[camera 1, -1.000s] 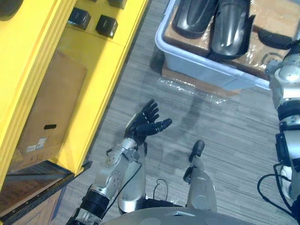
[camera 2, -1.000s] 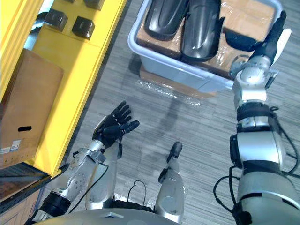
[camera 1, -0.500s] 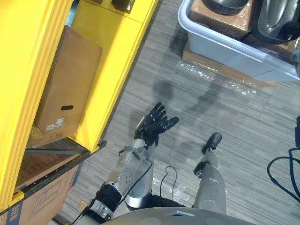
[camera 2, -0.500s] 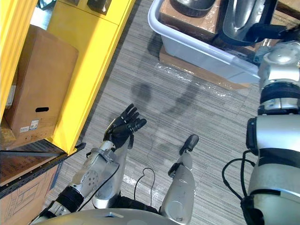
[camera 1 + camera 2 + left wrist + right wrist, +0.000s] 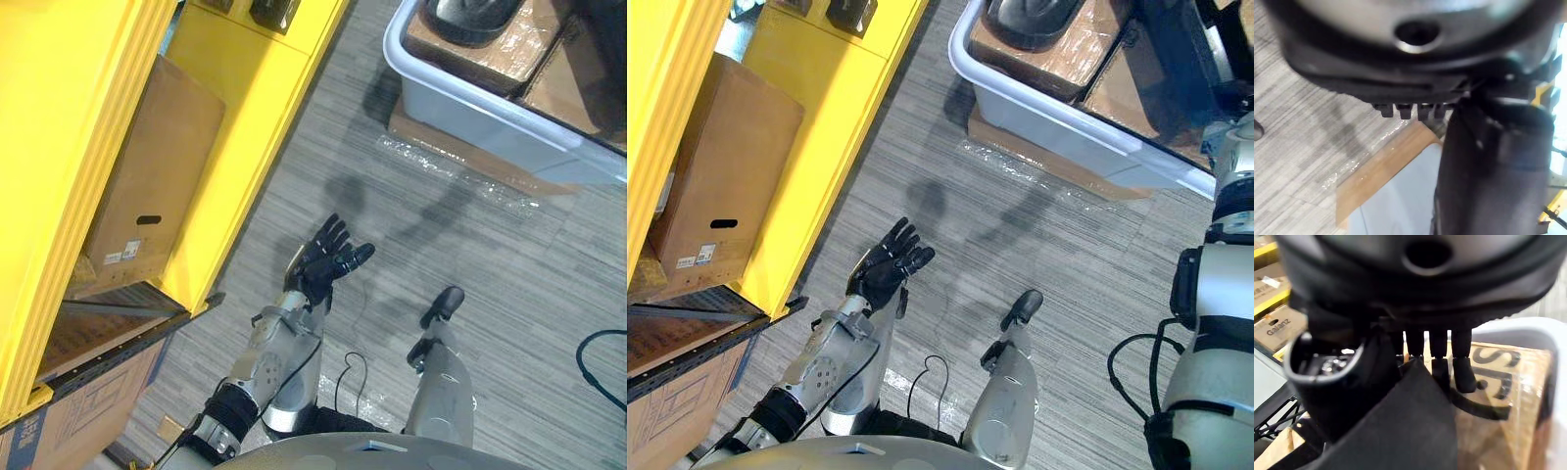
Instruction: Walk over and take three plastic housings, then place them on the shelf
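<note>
- Left eye view: we stand on grey striped carpet (image 5: 470,255). A yellow shelf (image 5: 245,88) holding a cardboard box (image 5: 157,176) is on our left, and a pale bin (image 5: 490,113) is ahead. Our left hand (image 5: 328,262) hangs over the floor, fingers spread and empty.
- Right eye view: one black housing (image 5: 1029,15) lies in the bin on wrapped cardboard (image 5: 1058,54). A held housing (image 5: 1171,69) tilts just beside it.
- Left wrist view: straight fingers (image 5: 1405,110), with the bin's wall beyond them.
- Right wrist view: our right hand (image 5: 1400,284) pinches the held housing between thumb and curled fingers.
- Risk, as we judge it: a one-handed edge grip on a long, smooth shell could slip or twist as we turn towards the shelf. The shell might also catch the bin's rim on the way out.
</note>
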